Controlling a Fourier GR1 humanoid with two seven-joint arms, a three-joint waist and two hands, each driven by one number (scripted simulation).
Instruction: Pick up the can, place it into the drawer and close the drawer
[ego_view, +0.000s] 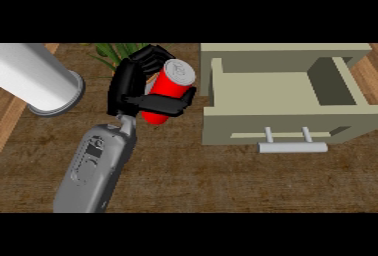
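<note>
One robot arm shows. Its forearm (94, 170) is a rounded, light grey casing, wider at the lower end and tapering toward the wrist, with a dark recessed panel and small markings on top. A slim grey wrist joins a glossy black hand (136, 85) with jointed fingers.

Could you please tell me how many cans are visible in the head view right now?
1. The red can is held in the hand, left of the open drawer. The drawer's visible interior holds none; nothing suggests another hidden behind the white cylinder.
</note>
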